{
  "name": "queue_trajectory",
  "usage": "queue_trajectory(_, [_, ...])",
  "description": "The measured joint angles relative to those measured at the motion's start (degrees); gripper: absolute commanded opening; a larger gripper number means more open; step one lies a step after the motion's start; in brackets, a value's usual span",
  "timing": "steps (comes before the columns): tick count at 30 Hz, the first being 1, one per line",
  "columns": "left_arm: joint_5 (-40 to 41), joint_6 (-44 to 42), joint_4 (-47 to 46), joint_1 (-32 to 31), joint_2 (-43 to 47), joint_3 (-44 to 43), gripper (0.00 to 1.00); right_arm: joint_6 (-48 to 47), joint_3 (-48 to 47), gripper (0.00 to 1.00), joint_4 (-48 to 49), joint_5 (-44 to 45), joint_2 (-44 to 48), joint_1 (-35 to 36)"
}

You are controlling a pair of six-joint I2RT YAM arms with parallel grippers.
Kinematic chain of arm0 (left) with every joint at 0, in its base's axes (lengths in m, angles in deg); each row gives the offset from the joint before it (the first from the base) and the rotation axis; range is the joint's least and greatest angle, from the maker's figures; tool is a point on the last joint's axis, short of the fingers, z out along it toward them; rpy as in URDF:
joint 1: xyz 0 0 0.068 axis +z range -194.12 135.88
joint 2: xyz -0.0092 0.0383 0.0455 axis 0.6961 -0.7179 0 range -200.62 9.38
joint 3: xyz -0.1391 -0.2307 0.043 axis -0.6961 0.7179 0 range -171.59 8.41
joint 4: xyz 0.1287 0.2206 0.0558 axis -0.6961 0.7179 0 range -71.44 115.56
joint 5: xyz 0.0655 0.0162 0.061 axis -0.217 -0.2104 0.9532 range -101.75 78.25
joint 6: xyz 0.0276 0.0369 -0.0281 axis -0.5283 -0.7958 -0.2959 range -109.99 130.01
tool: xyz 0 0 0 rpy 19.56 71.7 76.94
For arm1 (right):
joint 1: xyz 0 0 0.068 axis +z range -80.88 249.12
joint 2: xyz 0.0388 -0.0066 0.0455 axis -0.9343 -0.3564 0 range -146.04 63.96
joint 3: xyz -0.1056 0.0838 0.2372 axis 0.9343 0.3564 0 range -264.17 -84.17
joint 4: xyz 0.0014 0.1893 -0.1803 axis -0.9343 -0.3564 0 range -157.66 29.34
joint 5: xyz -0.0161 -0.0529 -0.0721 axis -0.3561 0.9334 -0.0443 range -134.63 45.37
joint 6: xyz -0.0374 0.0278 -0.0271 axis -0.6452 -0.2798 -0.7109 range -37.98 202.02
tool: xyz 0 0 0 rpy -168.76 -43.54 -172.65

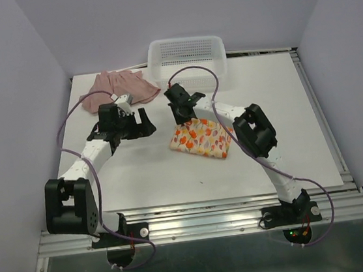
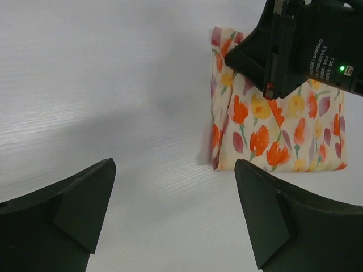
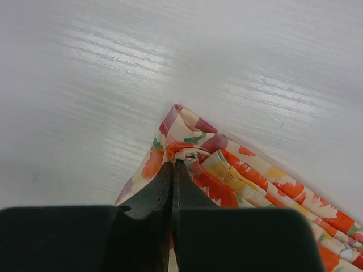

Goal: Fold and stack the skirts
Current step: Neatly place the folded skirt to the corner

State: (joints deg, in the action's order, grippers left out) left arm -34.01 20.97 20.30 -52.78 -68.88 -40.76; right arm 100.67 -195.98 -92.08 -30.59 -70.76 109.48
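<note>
The cream skirt with orange, red and yellow print lies folded in a rectangle in the middle of the table. My right gripper is at its far left corner, and in the right wrist view the gripper is shut on a pinch of the printed fabric. The dusty pink skirt lies spread and rumpled at the back left. My left gripper is open and empty between the two skirts, over bare table. In the left wrist view the printed skirt lies ahead to the right, under the right gripper.
A white plastic mesh basket stands at the back edge of the table, just behind the right gripper. Grey walls close in the left, right and back sides. The table's front edge meets a metal rail.
</note>
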Motion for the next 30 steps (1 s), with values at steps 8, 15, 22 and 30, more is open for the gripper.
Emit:
queue_trajectory(8, [-11.8, -0.3, -3.0, 0.0, -3.2, 0.9, 0.99, -1.4, 0.0, 0.64, 0.5, -5.7, 0.2, -1.0])
queue_trajectory(15, [-13.9, -0.4, -3.4, 0.0, -4.4, 0.9, 0.99, -2.1, 0.9, 0.64, 0.6, -6.7, 1.7, -1.2])
queue_trajectory(22, [-13.7, -0.4, -3.7, 0.0, -2.4, 1.8, 0.98, -2.8, -0.2, 0.64, 0.6, -4.4, 1.7, -1.2])
queue_trajectory(30, [-12.8, -0.2, -4.1, 0.0, -1.9, 1.8, 0.99, -3.5, -5.3, 0.57, 1.9, -2.7, -0.2, -1.2])
